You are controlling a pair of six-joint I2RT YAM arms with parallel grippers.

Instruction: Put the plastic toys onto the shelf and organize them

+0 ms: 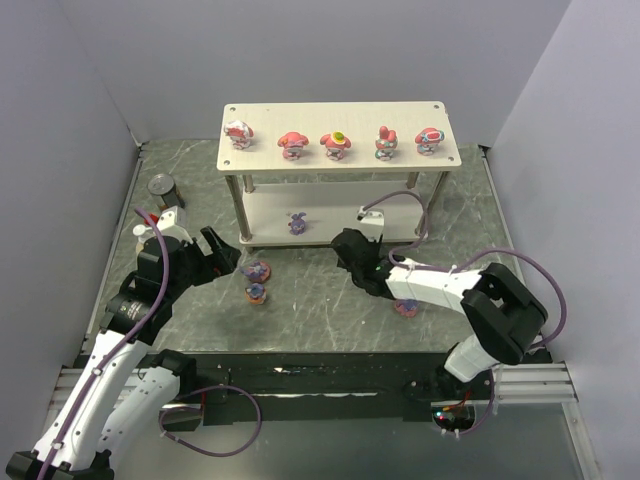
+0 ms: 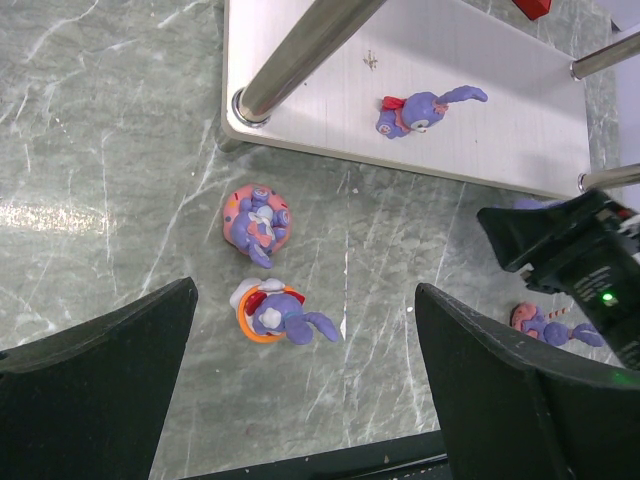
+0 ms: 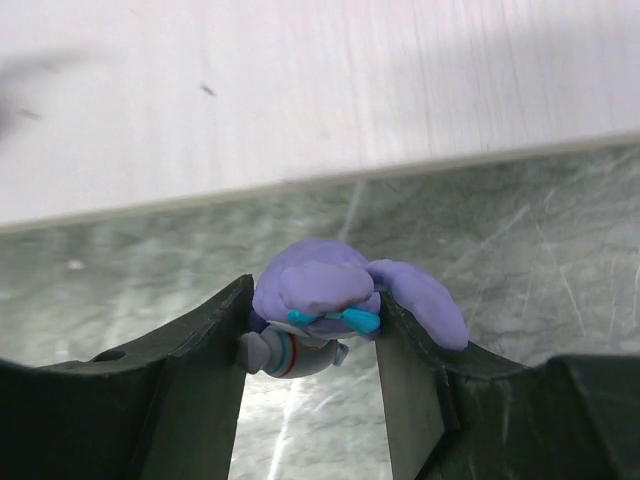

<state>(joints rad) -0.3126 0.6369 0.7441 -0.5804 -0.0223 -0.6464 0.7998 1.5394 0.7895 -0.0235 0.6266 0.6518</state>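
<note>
Pale, whitish wood-grain boards on silver metal posts formed the two-tier shelf [image 1: 340, 135], which stood at the far side of the grey-green marbled table [image 1: 300, 330]. Five pink and red hooded plastic figurines [image 1: 336, 144] stood in a row on its top board, and one purple rabbit-eared figurine [image 2: 425, 108] lay on the lower board. The right gripper [image 3: 314, 300] was clamped on another purple long-eared toy [image 3: 315, 285], pinched at its sides between both fingers, just in front of the lower board's edge. The left gripper [image 1: 222, 252] hung with its jaws spread wide and nothing between them, above two purple toys [image 2: 262, 218] resting close together on the table. A further purple toy [image 1: 407, 307] lay beside the right arm. A dark tin can [image 1: 162, 186] stood near the left wall.
</note>
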